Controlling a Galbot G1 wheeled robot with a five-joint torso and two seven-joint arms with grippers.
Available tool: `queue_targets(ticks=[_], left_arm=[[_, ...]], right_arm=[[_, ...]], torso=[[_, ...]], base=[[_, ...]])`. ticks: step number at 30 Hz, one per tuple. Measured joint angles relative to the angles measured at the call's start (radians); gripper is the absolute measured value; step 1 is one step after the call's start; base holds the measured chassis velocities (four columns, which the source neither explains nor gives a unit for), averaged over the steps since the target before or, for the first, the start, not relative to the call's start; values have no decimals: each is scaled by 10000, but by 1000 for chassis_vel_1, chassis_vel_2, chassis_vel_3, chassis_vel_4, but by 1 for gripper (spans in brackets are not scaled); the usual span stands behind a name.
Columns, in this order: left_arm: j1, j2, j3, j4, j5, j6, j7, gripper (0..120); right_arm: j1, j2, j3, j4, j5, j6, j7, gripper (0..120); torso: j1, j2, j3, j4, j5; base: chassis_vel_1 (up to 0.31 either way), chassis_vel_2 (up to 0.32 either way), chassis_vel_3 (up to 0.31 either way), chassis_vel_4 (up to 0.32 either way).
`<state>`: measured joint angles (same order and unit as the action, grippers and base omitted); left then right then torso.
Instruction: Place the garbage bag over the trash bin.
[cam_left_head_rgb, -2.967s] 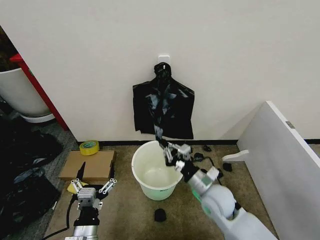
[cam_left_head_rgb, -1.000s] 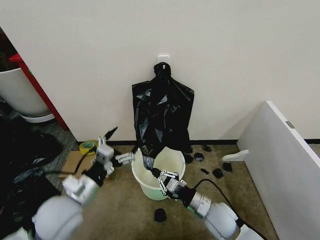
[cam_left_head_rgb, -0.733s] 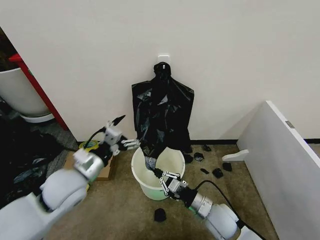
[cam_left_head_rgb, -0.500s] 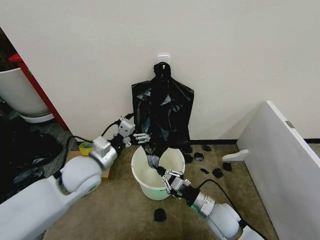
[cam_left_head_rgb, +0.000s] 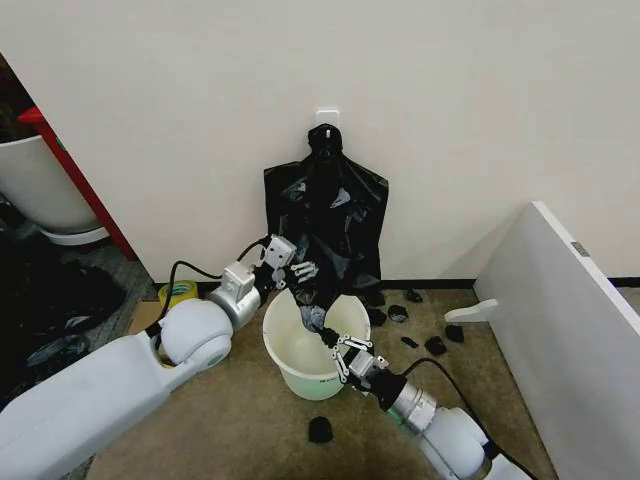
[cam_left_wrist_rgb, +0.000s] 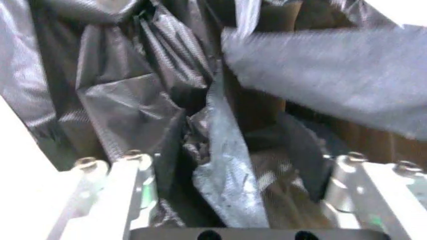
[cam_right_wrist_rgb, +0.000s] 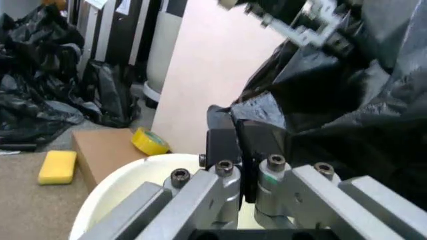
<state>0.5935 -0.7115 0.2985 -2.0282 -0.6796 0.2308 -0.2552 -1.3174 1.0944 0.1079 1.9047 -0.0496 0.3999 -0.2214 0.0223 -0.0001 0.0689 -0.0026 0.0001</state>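
Fingers of the right gripper (cam_left_head_rgb: 340, 352) clamp the bag (cam_left_head_rgb: 318, 300) over the bin (cam_left_head_rgb: 300, 350); the left gripper (cam_left_head_rgb: 297, 272), half open, has just reached it, ready to open it.

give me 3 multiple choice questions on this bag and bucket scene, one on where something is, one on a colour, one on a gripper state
1. Where is the yellow tape roll?
A. on the cardboard box, on the left arm's side of the trash bin
B. inside the bin
C. on the white panel

2. What colour is the garbage bag?
A. white
B. black
C. green

3. How is the right gripper?
A. open, away from the bag
B. shut on the garbage bag
C. gripping the bin's rim

Answers: 1 A, the roll lies on the cardboard near the wall. 2 B, the plastic is glossy black. 3 B, the right wrist view shows its fingers pinching black film over the bin.
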Motion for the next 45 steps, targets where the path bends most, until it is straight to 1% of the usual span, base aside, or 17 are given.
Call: queue_targets(ticks=[1, 3, 7, 9, 11, 15, 21, 26, 28, 30, 32, 33, 36, 38, 42, 44, 45], left_arm=[[-58, -21, 79, 12, -47, 57, -75, 47], [-81, -32, 117, 17, -63, 68, -103, 43], [-46, -145, 80, 65, -223, 74, -275, 26], [-27, -162, 56, 73, -253, 81, -309, 25], [27, -186, -15, 87, -305, 96, -382, 14], [50, -116, -112, 73, -357, 143, -371, 0], [32, -18, -152, 39, -409, 243, -269, 0], [179, -273, -502, 47, -453, 53, -567, 0], [261, -393, -672, 30, -544, -131, -674, 0], [370, -478, -855, -65, -665, -447, -763, 0], [392, -482, -868, -82, -668, -521, -771, 0], [502, -482, -908, -146, -613, -847, -784, 0], [775, -477, -1035, -266, -476, -1170, -784, 0], [875, -481, -1101, -302, -447, -1197, -783, 0], [1490, -448, -1562, -512, -321, -1236, -765, 0], [1751, -357, -1742, -600, -289, -1250, -737, 0], [1770, -348, -1755, -608, -286, -1252, -733, 0]], right_arm=[[9, 2, 38, -10, 29, 23, 29, 0], [15, -2, 62, -7, 64, 27, 43, 0], [-18, -30, 125, 21, 191, 30, 66, 0], [-34, -35, 124, 31, 217, 30, 79, 0], [-77, -49, 97, 60, 265, 30, 129, 0], [-112, -74, 19, 178, 378, -43, 211, 0], [-8, -217, 20, 236, 464, -151, 273, 0], [-311, -311, 232, 670, 787, -377, 274, 1], [-517, -361, 381, 929, 848, -411, 247, 9], [-837, -518, 576, 1248, 844, -412, 137, 18], [-872, -548, 607, 1285, 844, -409, 128, 19], [-1114, -734, 815, 1502, 945, -406, 112, 26], [-1588, -1062, 1195, 2118, 1495, -544, 228, 39], [-1732, -1162, 1278, 2372, 1650, -685, 365, 42], [-1888, -1436, 1374, 3306, 2408, -1569, 1321, 62], [-1532, -1565, 1278, 3491, 2692, -2197, 1710, 69], [-1487, -1578, 1264, 3498, 2732, -2255, 1742, 71]], torso=[[0, 0, 1, 1, 2], [0, 0, 0, 1, 1], [0, 1, 0, 1, 1], [0, 1, 0, 1, 1], [0, 1, 0, 1, 0], [0, 1, 0, 1, 0], [0, 1, 0, 2, 1], [0, 1, 0, 0, 0], [0, 1, 0, 3, 2], [0, 1, 0, -2, 1], [-1, 1, -1, -1, 3], [0, 1, 0, 1, 1], [0, 1, 0, 0, 2], [0, 1, -1, 1, 2], [-1, 1, -1, -1, 0], [-1, 2, -1, 2, 1], [-1, 2, -1, 4, 1]], base=[[0, 0, 0, 0], [0, 0, 0, 0], [0, 0, 0, 0], [0, 0, 0, 0], [0, 0, 0, 0], [0, 0, 0, 0], [0, 0, 0, 0], [0, 0, 0, 0], [0, 0, 0, 0], [0, 0, 0, 0], [0, 0, 0, 0], [0, 0, 0, 0], [0, 0, 0, 0], [0, 0, 0, 0], [0, 0, 0, 0], [0, 0, 0, 0], [0, 0, 0, 0]])
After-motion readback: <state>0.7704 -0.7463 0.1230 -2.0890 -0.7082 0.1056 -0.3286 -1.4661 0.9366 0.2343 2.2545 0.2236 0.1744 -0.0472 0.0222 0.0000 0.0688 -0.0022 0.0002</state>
